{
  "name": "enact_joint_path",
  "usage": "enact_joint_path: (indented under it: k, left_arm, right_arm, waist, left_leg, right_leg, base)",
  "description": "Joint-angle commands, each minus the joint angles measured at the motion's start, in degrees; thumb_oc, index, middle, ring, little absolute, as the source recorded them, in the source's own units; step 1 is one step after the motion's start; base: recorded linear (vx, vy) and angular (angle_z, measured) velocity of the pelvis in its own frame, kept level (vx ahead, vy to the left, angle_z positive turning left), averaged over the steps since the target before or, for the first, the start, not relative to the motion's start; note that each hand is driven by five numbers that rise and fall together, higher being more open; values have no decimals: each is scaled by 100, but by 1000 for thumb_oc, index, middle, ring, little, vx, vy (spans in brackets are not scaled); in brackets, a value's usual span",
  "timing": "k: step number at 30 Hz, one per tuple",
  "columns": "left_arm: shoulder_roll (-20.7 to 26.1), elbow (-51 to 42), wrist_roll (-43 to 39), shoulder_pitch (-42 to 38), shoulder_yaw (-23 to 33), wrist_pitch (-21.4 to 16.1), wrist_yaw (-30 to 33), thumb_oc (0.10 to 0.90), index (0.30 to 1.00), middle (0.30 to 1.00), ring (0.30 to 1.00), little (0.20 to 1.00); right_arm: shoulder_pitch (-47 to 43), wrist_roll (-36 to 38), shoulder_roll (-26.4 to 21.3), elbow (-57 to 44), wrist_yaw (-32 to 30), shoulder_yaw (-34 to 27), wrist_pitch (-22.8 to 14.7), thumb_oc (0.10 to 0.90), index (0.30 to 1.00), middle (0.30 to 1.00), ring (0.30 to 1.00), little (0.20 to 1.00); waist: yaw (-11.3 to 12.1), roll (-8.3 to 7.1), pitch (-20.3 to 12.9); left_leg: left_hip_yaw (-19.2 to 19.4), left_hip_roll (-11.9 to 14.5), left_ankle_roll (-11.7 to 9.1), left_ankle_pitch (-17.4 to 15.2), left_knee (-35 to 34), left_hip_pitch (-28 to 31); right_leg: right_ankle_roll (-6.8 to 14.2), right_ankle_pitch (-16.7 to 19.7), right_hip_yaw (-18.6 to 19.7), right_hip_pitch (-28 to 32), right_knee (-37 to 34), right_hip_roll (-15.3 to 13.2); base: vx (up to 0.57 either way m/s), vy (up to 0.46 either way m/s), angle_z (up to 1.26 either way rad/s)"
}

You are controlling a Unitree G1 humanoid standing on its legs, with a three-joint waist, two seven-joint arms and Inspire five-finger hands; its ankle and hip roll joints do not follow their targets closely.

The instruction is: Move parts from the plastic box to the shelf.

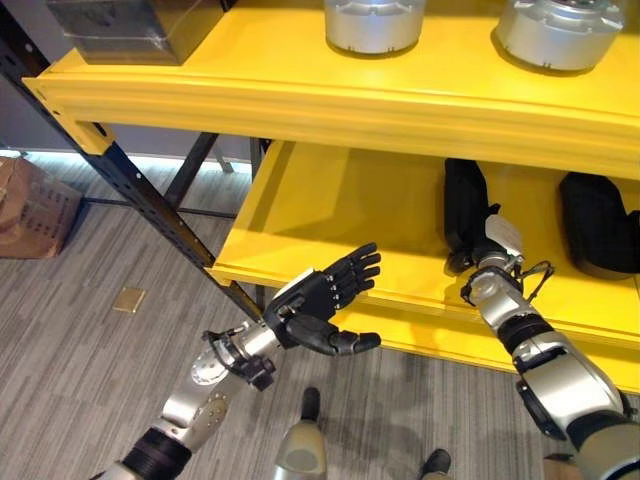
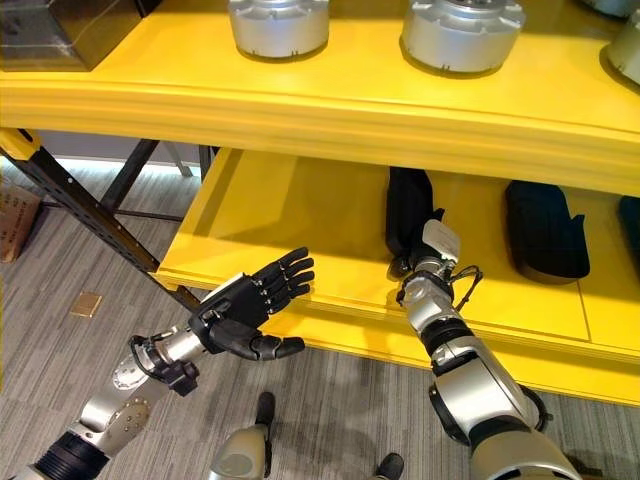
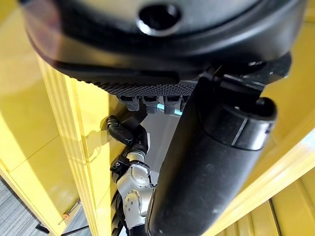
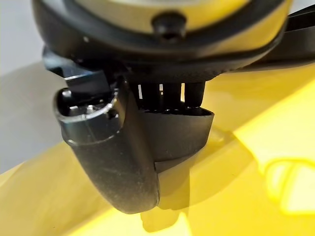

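Yellow shelving unit with smooth, glossy painted boards and a rounded front lip, carried on a dark perforated steel upright that runs diagonally down to the grey wood-grain plank floor. Upper board: two squat, cylindrical machined-metal parts and, silver and ribbed at the rim, stand side by side and apart; at the far left end sits a dark, boxy translucent container. Lower shelf: a matte black, elongated part is held lengthwise, and a second black part, broader and rounded, lies well apart to its right. The right hand reaches over the shelf's front edge to the near end of the elongated black part; in the right wrist view its thumb and straight fingers close flat on the smooth dark body of that part, which is held tilted just above the yellow board, so the hand pinches the part. The left hand, dark and textured on the palm, hovers in front of the lower shelf's edge, fingers spread and straight, thumb held out beneath them, holding nothing. On the floor at left: a brown crumpled cardboard box and a small flat tan square.
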Motion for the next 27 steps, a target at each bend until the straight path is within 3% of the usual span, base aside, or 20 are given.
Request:
enact_joint_path:
  k: [1,4,9,16,23,25,27]
  left_arm:
    - [-128,-410,-113,-215,275,-520,-412,900,1000,1000,1000,1000]
    - [-127,-443,-29,-190,298,-487,-471,900,1000,1000,1000,1000]
    - [-115,-436,-11,-175,326,-412,-609,900,1000,1000,1000,1000]
    - [-88,-528,-56,-134,306,-406,-673,900,1000,1000,1000,1000]
    - [-155,-582,-58,68,373,-435,-714,900,1000,1000,1000,1000]
    - [-183,-632,-102,115,385,-448,-757,900,1000,1000,1000,1000]
    - [-212,-648,-295,148,369,-443,-980,900,1000,1000,1000,1000]
  right_arm:
    - [-25,70,-115,228,1101,325,140,900,1000,1000,1000,1000]
    - [49,15,-96,187,1080,481,-44,900,1000,1000,1000,1000]
    - [14,-349,-87,-125,1201,681,158,900,1000,1000,1000,1000]
    - [85,-183,-58,-301,1080,673,446,900,1000,1000,1000,1000]
    - [389,420,57,-836,531,483,456,900,1000,1000,1000,1000]
    - [489,360,91,-1037,336,443,481,900,1000,1000,1000,1000]
    - [520,-196,54,-1258,83,420,558,900,1000,1000,1000,1000]
  waist:
    - [90,130,44]
    - [86,109,35]
    - [58,64,-21]
    - [29,55,-92]
    - [-36,5,-305]
    - [-53,-1,-352]
    - [-100,-2,-396]
  left_leg:
    - [478,97,92,-629,268,136]
    - [487,111,87,-610,258,157]
    - [526,136,72,-610,257,202]
    - [514,162,78,-613,278,227]
    - [510,192,53,-615,234,378]
    - [514,208,48,-617,215,425]
    - [531,234,33,-613,202,459]
  right_leg:
    - [-337,-509,42,-526,747,67]
    - [-336,-506,38,-505,744,69]
    - [-334,-522,54,-480,762,75]
    - [-379,-631,78,-448,878,115]
    - [-415,-654,116,-281,796,166]
    - [-419,-656,122,-245,786,174]
    - [-427,-677,151,-231,797,195]
  base:
    - [0,0,0]
    - [11,-5,0]
    - [20,-3,0]
    - [0,0,0]
    - [49,19,-1]
    - [47,13,-8]
    - [36,22,-8]
